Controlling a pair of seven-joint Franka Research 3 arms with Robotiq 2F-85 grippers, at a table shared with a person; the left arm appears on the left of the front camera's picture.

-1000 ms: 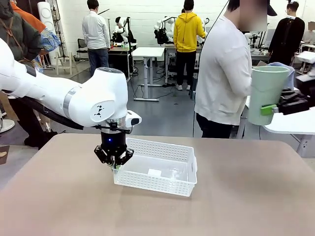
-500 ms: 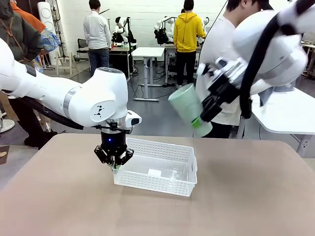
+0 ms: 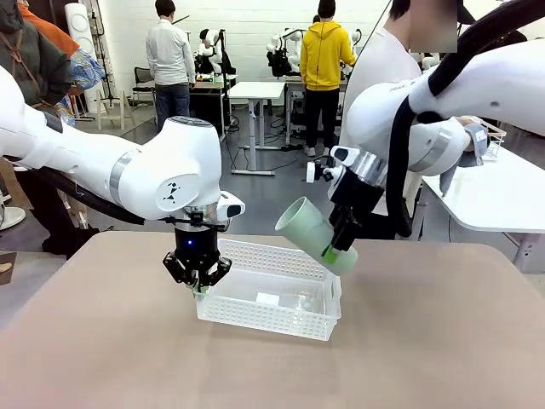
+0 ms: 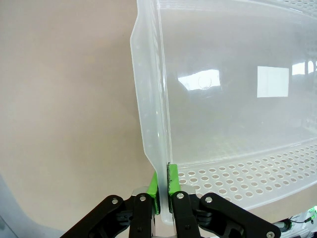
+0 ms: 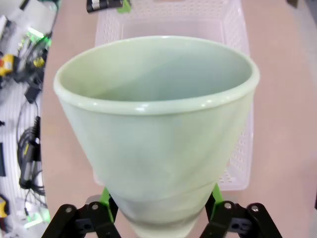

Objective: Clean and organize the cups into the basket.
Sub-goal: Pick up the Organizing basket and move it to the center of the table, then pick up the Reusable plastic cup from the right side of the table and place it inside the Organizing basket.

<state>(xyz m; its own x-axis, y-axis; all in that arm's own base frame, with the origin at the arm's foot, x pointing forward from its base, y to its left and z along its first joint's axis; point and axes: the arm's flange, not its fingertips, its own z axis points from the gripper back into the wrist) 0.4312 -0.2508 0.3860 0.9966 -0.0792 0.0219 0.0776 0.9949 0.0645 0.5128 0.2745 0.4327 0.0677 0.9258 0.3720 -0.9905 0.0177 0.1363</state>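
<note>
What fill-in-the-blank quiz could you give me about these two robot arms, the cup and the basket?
1. The left pincer is shut on the rim of the white ____.
2. The right pincer holds a cup coloured pale mint ____.
3. That cup hangs tilted ____ the basket, not yet inside it.

Missing words: basket; green; above.

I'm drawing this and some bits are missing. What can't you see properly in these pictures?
Right wrist view: most of the basket floor, behind the mint cup.
Right wrist view: the right claw's pads, mostly behind that cup.
Left wrist view: the basket's far end, cut off by the picture's edge.
Front view: the white patch on the basket floor, too small to identify.
</note>
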